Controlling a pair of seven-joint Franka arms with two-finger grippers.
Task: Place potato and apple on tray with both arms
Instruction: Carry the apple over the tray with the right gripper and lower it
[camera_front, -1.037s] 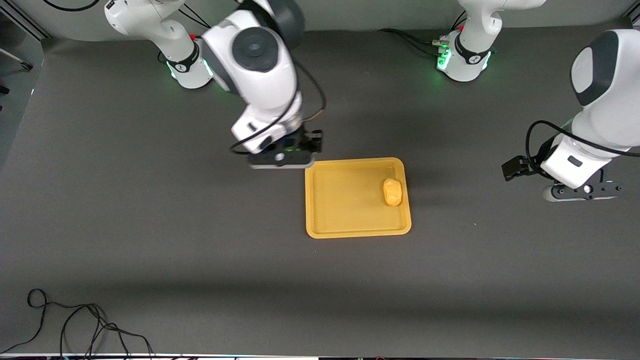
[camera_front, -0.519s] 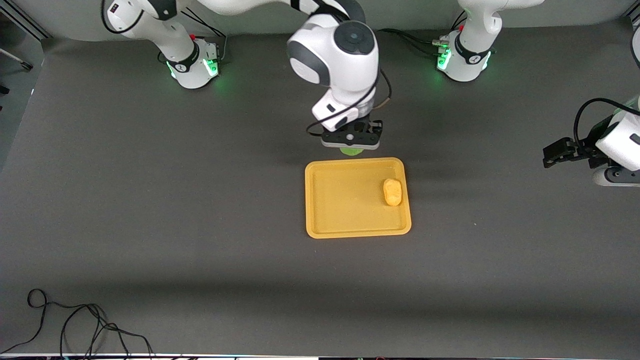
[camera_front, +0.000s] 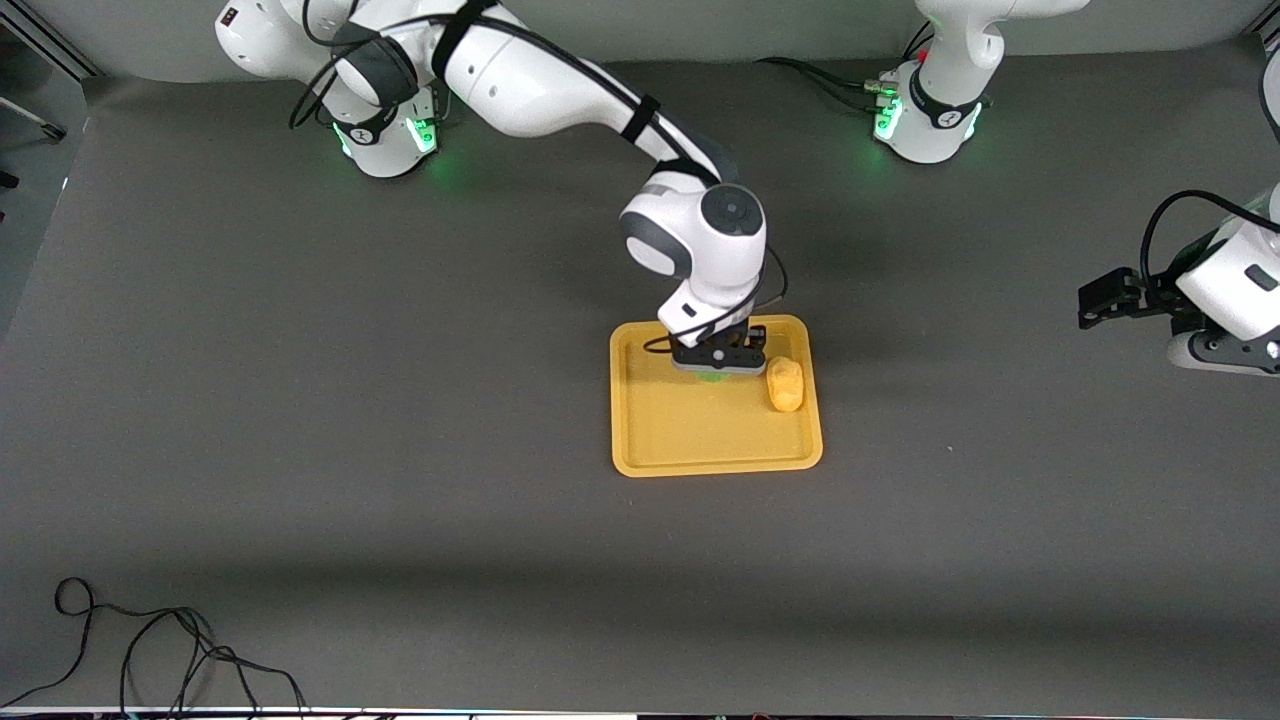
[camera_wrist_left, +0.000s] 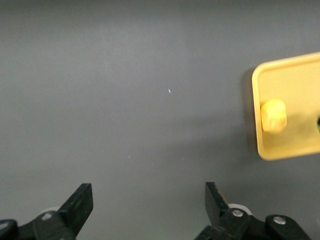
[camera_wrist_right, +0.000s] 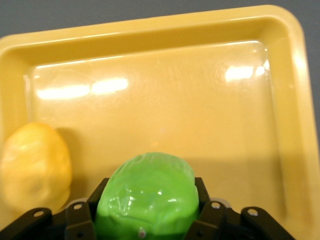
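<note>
The yellow-orange tray (camera_front: 700, 440) lies mid-table. The potato (camera_front: 786, 385) lies in it, at the end toward the left arm; it also shows in the right wrist view (camera_wrist_right: 32, 167) and the left wrist view (camera_wrist_left: 273, 115). My right gripper (camera_front: 716, 366) is low over the tray beside the potato, shut on the green apple (camera_wrist_right: 147, 197), which shows only as a green sliver (camera_front: 712, 376) in the front view. My left gripper (camera_wrist_left: 148, 207) is open and empty, up over bare table at the left arm's end, well away from the tray (camera_wrist_left: 295, 107).
A black cable (camera_front: 150, 650) lies coiled at the table's near corner toward the right arm's end. The arms' green-lit bases (camera_front: 385, 135) (camera_front: 925, 115) stand along the table's edge farthest from the front camera.
My right gripper has carried the apple from off the tray's corner to low over the tray beside the potato. My left arm has drawn away toward its end of the table.
</note>
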